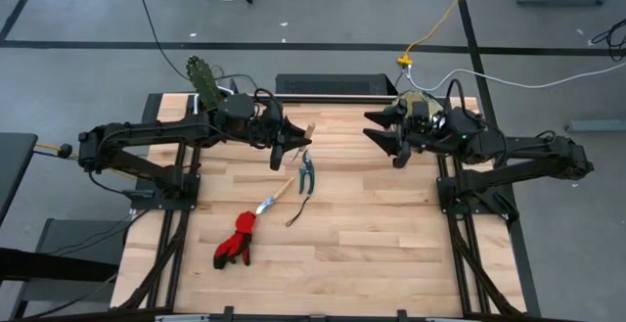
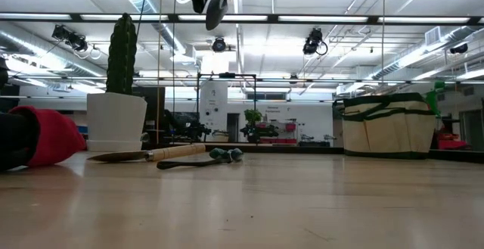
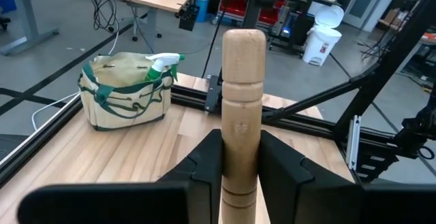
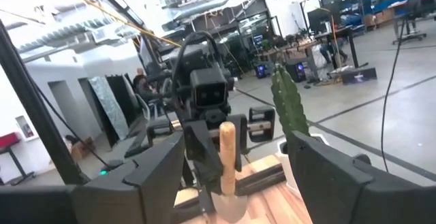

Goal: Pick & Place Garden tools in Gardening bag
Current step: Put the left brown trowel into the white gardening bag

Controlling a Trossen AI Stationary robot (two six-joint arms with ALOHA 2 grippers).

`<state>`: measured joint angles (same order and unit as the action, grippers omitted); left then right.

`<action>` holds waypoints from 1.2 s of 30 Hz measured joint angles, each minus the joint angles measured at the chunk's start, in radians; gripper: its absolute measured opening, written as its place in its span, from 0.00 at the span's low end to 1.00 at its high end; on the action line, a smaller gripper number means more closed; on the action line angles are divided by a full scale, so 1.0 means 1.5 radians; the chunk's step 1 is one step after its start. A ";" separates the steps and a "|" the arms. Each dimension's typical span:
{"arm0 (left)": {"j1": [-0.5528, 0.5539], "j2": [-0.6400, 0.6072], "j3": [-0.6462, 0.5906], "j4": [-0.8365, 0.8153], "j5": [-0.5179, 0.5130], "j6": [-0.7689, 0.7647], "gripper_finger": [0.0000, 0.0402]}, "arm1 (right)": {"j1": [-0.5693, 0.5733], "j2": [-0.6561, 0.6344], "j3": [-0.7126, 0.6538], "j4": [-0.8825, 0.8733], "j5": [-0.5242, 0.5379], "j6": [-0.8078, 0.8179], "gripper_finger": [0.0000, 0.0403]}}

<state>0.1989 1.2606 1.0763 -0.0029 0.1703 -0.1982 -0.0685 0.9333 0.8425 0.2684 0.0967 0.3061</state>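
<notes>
Red gloves [image 2: 38, 137] lie closest to the low camera, cut off at its edge so that only a bulge of fabric shows; from above they [image 1: 235, 241] sit at about 7 o'clock on the table [image 1: 372, 234], bunched together, and I cannot tell whether there are one or two. Beside them toward the middle lies one wooden-handled hand tool with a metal blade [image 1: 275, 196], then one pair of pruning shears [image 1: 306, 170] with a thin dark cord [image 1: 297, 211] trailing from them. A second wooden-handled tool, a trowel [image 3: 243, 115], is clamped upright between the left gripper's [image 1: 284, 152] fingers [image 3: 289, 169] near 11 o'clock, lifted clear of the table; its blade [image 2: 215, 8] shows at the top of the low view. The right gripper [image 1: 389, 136] hovers near 1 o'clock with its fingers [image 4: 340, 176] spread apart and nothing between them. One gardening bag [image 3: 126, 91] stands at 1 o'clock, largely hidden under the right arm from above, with one green sprayer [image 3: 162, 66] poking out of it. One white pot with a cactus [image 2: 117, 101] stands at the 11 o'clock corner, the pot covered by the left arm in the high view.
</notes>
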 joint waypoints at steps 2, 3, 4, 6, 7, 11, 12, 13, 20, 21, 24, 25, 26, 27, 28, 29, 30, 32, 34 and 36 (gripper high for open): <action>0.000 0.000 0.000 0.000 0.000 0.000 0.19 | 0.000 0.006 0.017 0.001 0.000 -0.008 0.65; 0.000 0.000 0.000 0.000 0.000 0.000 0.19 | 0.000 0.011 0.025 0.001 0.000 -0.017 0.65; 0.000 0.000 0.000 0.000 0.000 0.000 0.19 | 0.000 0.017 0.035 0.000 0.000 -0.027 0.65; 0.000 0.000 0.000 0.000 0.000 -0.002 0.19 | 0.000 0.031 0.053 -0.007 -0.001 -0.041 0.65; 0.000 0.000 0.000 0.000 0.000 -0.003 0.19 | 0.000 0.039 0.064 -0.013 -0.001 -0.048 0.65; 0.000 0.000 0.000 0.012 0.000 -0.005 0.19 | 0.000 0.073 0.100 -0.037 -0.005 -0.062 0.65; 0.000 0.000 0.000 0.017 0.003 -0.005 0.19 | 0.000 0.081 0.108 -0.041 -0.006 -0.066 0.65; 0.000 0.000 0.000 0.023 0.008 -0.005 0.19 | 0.000 0.089 0.114 -0.041 -0.007 -0.070 0.65; 0.000 0.000 0.000 0.047 0.023 -0.005 0.19 | 0.000 0.138 0.138 -0.040 -0.007 -0.075 0.65; 0.000 0.000 0.000 0.047 0.024 -0.005 0.19 | 0.000 0.144 0.141 -0.039 -0.007 -0.075 0.65; 0.000 0.000 0.000 0.047 0.025 -0.015 0.19 | 0.000 0.165 0.141 -0.027 -0.007 -0.070 0.65; 0.000 0.000 0.000 0.047 0.025 -0.015 0.19 | 0.000 0.172 0.141 -0.025 -0.007 -0.070 0.65; 0.000 0.000 0.000 0.047 0.025 -0.015 0.19 | 0.000 0.178 0.141 -0.017 -0.007 -0.070 0.65; 0.000 0.000 0.000 0.047 0.025 -0.015 0.19 | 0.000 0.185 0.141 -0.010 -0.007 -0.070 0.65; 0.000 0.000 0.000 0.047 0.025 -0.015 0.19 | 0.000 0.191 0.141 -0.002 -0.007 -0.070 0.65; 0.000 0.000 0.000 0.047 0.025 -0.017 0.19 | 0.000 0.197 0.142 0.006 -0.007 -0.067 0.65; 0.000 0.000 0.000 0.047 0.025 -0.017 0.19 | 0.000 0.205 0.142 0.015 -0.006 -0.060 0.65; 0.000 0.000 0.000 0.047 0.025 -0.017 0.19 | 0.000 0.220 0.142 0.031 -0.005 -0.050 0.65; 0.000 0.000 0.000 0.047 0.025 -0.017 0.19 | 0.000 0.231 0.142 0.045 -0.006 -0.049 0.65; 0.000 0.000 0.000 0.047 0.025 -0.017 0.20 | 0.000 0.240 0.142 0.057 -0.007 -0.042 0.65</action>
<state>0.1992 1.2606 1.0763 0.0673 0.2081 -0.2241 -0.0685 1.2928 1.0550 0.3537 0.0859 0.2437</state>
